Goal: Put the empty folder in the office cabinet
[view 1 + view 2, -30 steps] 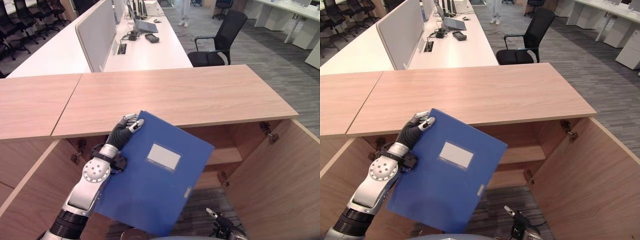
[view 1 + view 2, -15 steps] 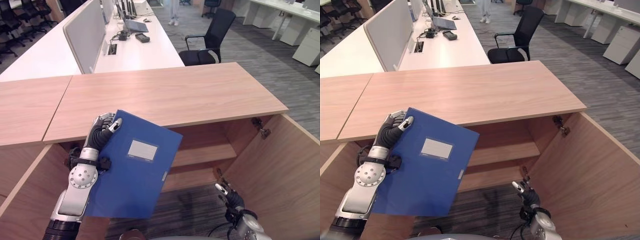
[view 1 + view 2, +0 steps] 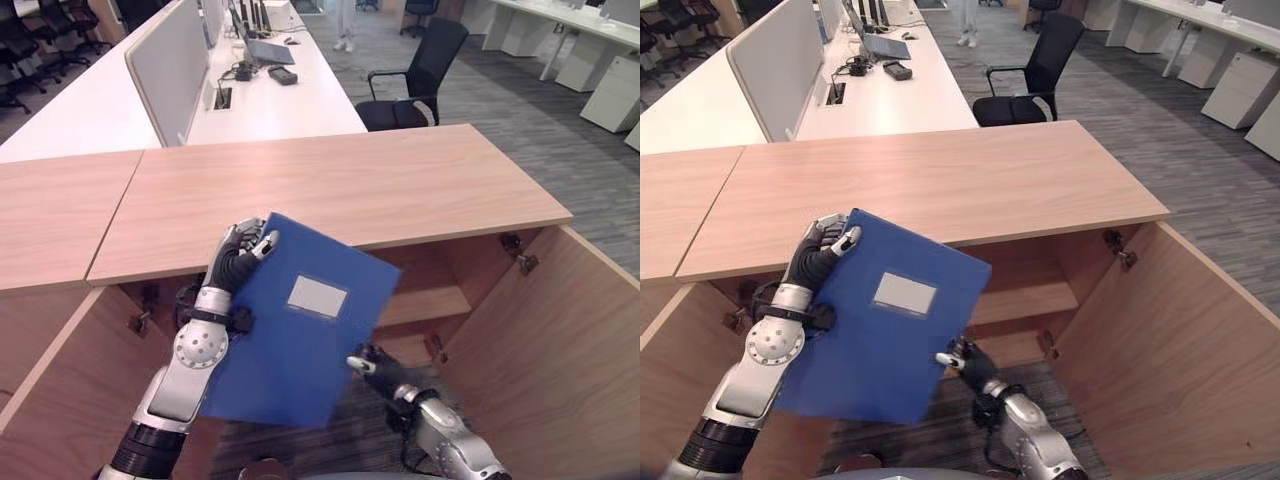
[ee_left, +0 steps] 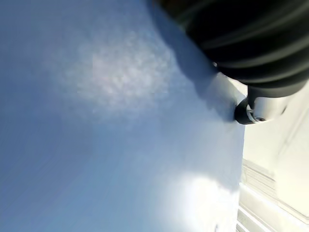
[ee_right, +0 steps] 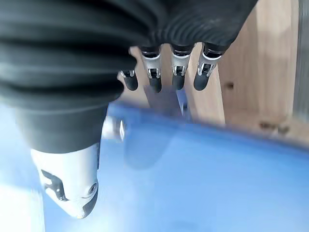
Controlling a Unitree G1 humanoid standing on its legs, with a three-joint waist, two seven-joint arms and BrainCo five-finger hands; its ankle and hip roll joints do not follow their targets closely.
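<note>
One hand on one blue folder (image 3: pixel 300 340), the other reaching for it. Left hand (image 3: pixel 235 262) curled round its upper corner, holding it tilted, label outward, likely angled to fit the opening. Right hand (image 3: pixel 372 366) at the right edge, fingers (image 5: pixel 154 79) fairly straight just above the blue cover, moving in to grasp. Beyond both hands, open wooden cabinet (image 3: pixel 440 300) with a bare shelf (image 3: pixel 425 305), doors swung wide. Above, a long wooden top (image 3: pixel 330 185). Farther off, white desks (image 3: pixel 280 100), a black office chair (image 3: pixel 420 85), grey carpet (image 3: pixel 545 130).
</note>
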